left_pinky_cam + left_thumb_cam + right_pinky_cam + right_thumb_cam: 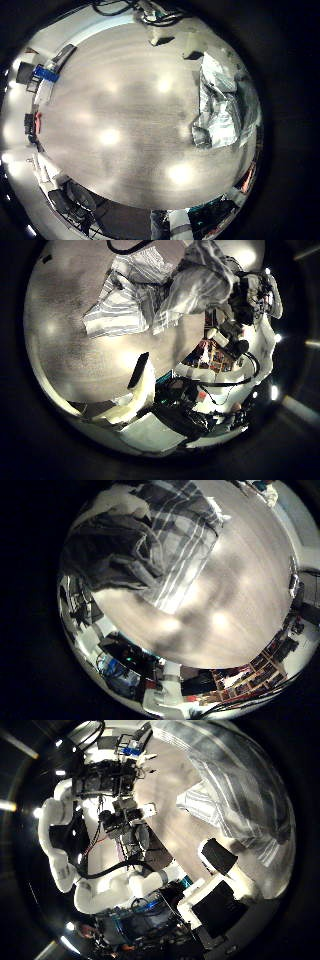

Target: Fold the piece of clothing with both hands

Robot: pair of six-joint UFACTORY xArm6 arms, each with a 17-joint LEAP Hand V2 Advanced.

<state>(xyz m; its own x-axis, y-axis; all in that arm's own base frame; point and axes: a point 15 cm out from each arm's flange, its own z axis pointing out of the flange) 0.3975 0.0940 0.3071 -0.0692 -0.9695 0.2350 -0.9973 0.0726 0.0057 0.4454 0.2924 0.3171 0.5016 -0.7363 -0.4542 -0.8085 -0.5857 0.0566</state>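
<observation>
A striped piece of clothing [215,105] lies crumpled on the wooden table [120,110], near one edge. In the left thumb side palm view it [160,290] spreads in loose folds on the table, and a hand [248,295] on a white arm is at one end of it. In the right little finger side palm view the clothing [140,540] fills much of the picture, close under that palm. In the right thumb side palm view it [235,795] lies beside that hand's own fingers [215,865]. I cannot tell how either hand's fingers stand.
Small items [45,75] lie along the table's edge away from the clothing. The other white arm [70,830] shows beyond the table in the right thumb side palm view. Shelves and room clutter [130,665] stand past the table edge.
</observation>
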